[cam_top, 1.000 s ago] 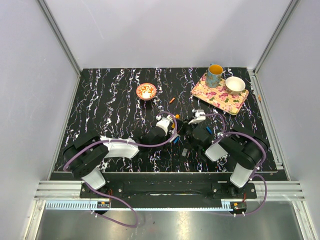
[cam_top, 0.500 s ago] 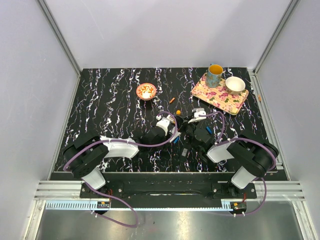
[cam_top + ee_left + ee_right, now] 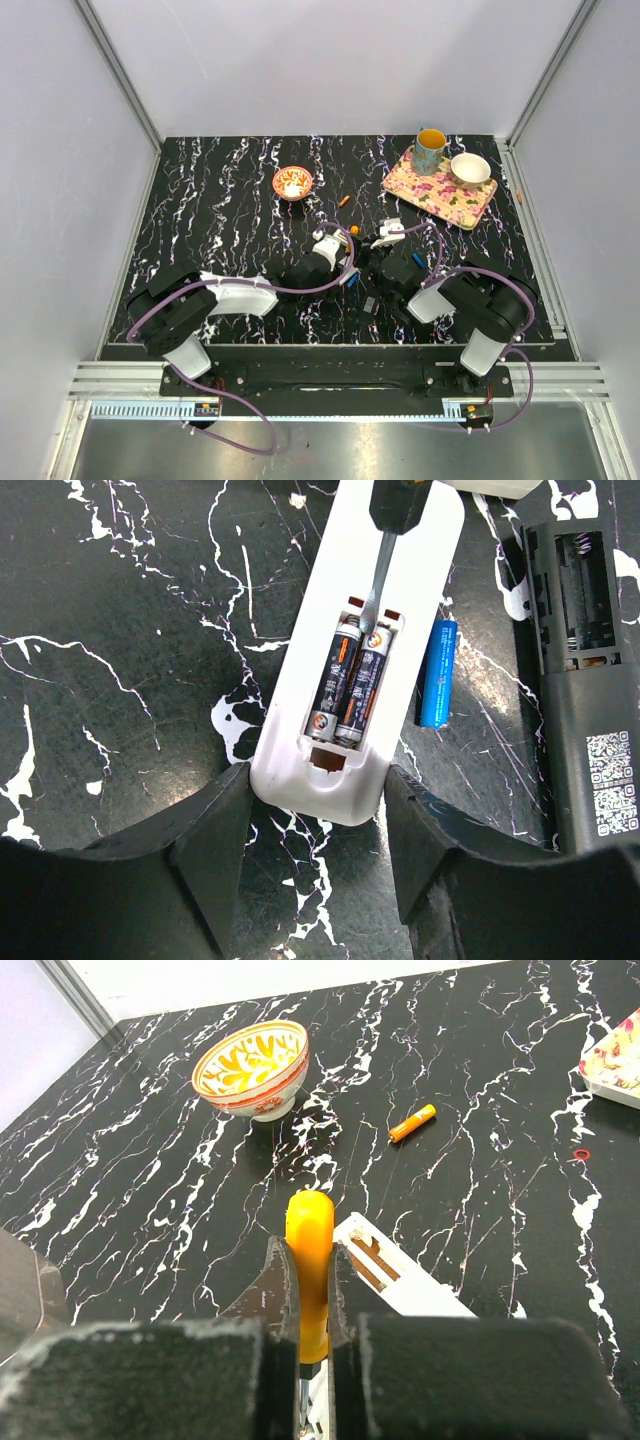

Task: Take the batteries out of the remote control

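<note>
Black marbled table, grey walls, white remote

Readable markings, entered from my left wrist view:

1. Dark remote, back face, near end: two QR codes, one above the other, with fine white print around them. I cannot read a word of it.
2. Batteries seated in the white remote: orange lettering along dark wrappers, with a round emblem at the near end. All too small to read.

I find no legible words or numbers in any view.
</note>
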